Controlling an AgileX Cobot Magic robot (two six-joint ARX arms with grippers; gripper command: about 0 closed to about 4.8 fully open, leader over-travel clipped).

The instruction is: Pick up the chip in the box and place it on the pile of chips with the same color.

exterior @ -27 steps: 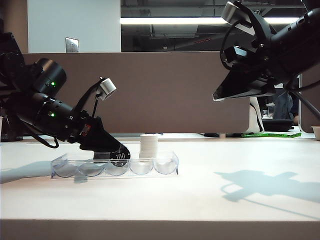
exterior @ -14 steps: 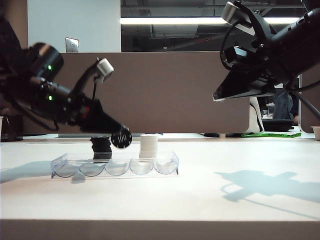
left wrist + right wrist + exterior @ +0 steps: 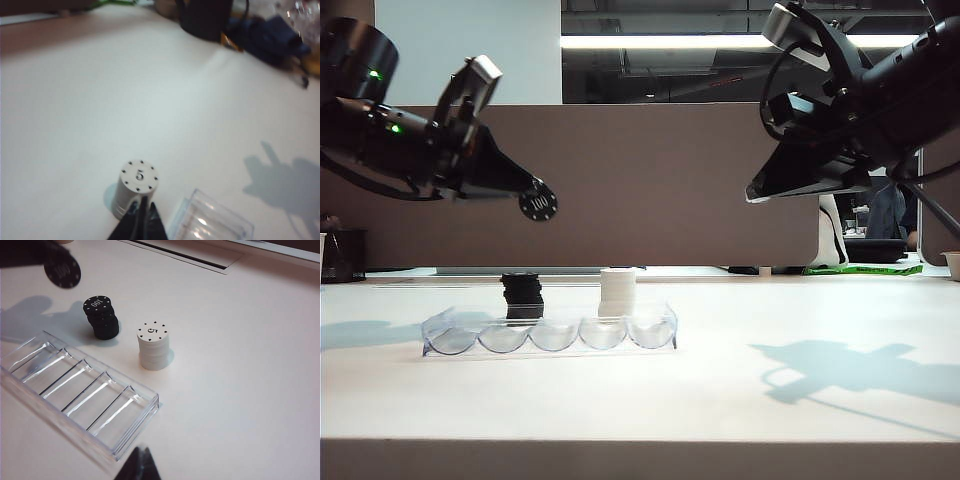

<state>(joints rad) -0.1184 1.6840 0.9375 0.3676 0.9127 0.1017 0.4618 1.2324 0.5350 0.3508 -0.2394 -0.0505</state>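
Observation:
A black chip (image 3: 538, 205) marked "100" hangs in the air, and my left gripper (image 3: 530, 196) is shut on it. It is well above the clear box (image 3: 550, 333) and a little right of the pile of black chips (image 3: 521, 296) behind the box. The right wrist view shows the chip (image 3: 62, 270), the pile (image 3: 101, 317) and the box (image 3: 75, 390), whose slots hold nothing. In the left wrist view my left gripper (image 3: 144, 212) holds the chip edge-on. My right gripper (image 3: 141, 461) is shut on nothing. It hangs high at the right (image 3: 753, 193), off the box's near corner.
A neat white stack (image 3: 618, 292) marked "5" (image 3: 154, 346) stands just right of the black pile, behind the box. In the left wrist view the white stack (image 3: 138, 192) lies right under my fingertips, beside a box corner (image 3: 210, 222). Dark clutter sits at the table's far edge.
My left gripper has lifted the black chip out of the box, risen well above the table and rolled its wrist. The right arm has stayed still.

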